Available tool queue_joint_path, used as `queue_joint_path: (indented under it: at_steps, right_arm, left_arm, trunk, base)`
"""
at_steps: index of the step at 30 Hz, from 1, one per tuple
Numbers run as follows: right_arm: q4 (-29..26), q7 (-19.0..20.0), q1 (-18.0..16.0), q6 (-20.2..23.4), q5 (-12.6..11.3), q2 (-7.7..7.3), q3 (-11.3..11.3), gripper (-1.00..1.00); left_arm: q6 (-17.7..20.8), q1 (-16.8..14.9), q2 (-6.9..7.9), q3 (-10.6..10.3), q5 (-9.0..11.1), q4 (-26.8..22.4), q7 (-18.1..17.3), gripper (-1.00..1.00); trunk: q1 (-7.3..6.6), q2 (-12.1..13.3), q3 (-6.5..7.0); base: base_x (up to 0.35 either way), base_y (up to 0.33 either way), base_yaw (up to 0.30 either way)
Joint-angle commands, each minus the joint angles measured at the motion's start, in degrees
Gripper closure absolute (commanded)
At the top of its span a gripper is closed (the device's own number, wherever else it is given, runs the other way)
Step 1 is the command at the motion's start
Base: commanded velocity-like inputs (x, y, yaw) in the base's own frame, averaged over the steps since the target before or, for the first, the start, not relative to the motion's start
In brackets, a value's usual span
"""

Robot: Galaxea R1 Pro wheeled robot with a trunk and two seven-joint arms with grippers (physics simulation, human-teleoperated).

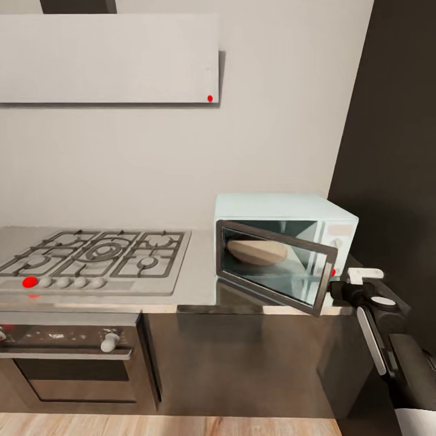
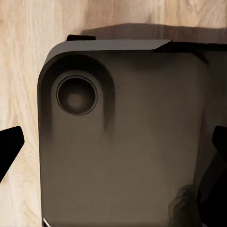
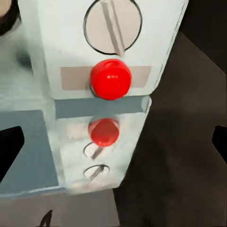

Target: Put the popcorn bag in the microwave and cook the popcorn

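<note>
No readable labels. Popcorn bag (image 1: 257, 251) inside microwave (image 1: 284, 233), door ajar, at 10 o'clock from the right end effector (image 1: 357, 280); fingers splayed, nothing held.

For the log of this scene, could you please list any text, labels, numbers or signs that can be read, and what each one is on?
None can be read.
Microwave: the tan strip behind the red button is blank; no marks show around the white knob.
Hob: its knobs show no markings.
Oven: pale specks on the panel, too blurred to read.
</note>
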Motion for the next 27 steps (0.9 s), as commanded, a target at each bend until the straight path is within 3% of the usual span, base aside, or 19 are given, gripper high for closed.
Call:
queue_joint_path:
  at_steps: [1, 11, 19, 27]
  right_arm:
    - [-0.1, 2.2, 0.0, 0.1, 0.0, -0.05, -0.1, -1.0]
    - [0.0, 19.5, 0.0, 0.0, 0.2, -0.76, -0.2, -1.0]
    - [-0.1, 26.8, 0.0, 0.7, 0.4, -0.96, -0.2, -1.0]
    - [-0.1, 27.5, 0.0, 1.0, 1.0, -0.97, -0.3, -1.0]
  left_arm:
    - [-0.1, 0.0, -0.01, 0.0, 0.3, 0.0, 0.0, -1.0]
    - [-0.2, 0.0, -0.01, 0.1, 0.2, 0.0, 0.0, -1.0]
    - [-0.2, 0.0, -0.01, 0.0, 0.1, 0.0, -0.1, -1.0]
    - [-0.2, 0.0, -0.09, 0.1, 0.3, 0.0, 0.0, -1.0]
  trunk:
    - [0.01, 0.0, -0.05]
    - [0.01, 0.0, -0.05]
    - [0.01, 0.0, -0.05]
    - [0.01, 0.0, -0.05]
  base:
    - [0.024, 0.0, 0.0]
    - [0.002, 0.0, 0.0]
    - [0.0, 0.0, 0.0]
    - [-0.089, 0.02, 0.0]
